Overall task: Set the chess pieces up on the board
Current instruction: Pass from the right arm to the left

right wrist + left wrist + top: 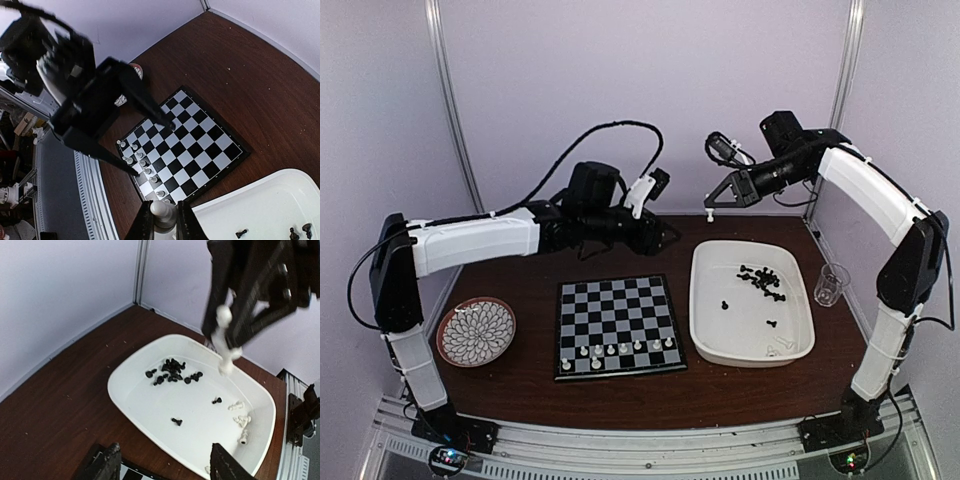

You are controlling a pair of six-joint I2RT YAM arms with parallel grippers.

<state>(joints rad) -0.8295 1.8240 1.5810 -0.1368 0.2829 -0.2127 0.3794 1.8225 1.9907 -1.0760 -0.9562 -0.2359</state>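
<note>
now a small white plastic chess piece (162, 214) is clenched in the right gripper (161, 225), the left gripper (665, 235) released; lowering onto the chequered black-and-grey board (615, 305), lower centre, is probably needed.

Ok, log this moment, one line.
left gripper: open, past board | right gripper: shut on white piece, raised near tray | board: white pieces on near rows | tray: mostly black pieces

Twin-arm tabletop rig, white and black.
Left arm (475, 240) and right arm (870, 185): white shell links, black joint housings; left gripper (165, 465) and right gripper (162, 222) black, two-fingered; black cable (610, 128) looped over left arm; small lit boards (448, 458) at bases.
</note>
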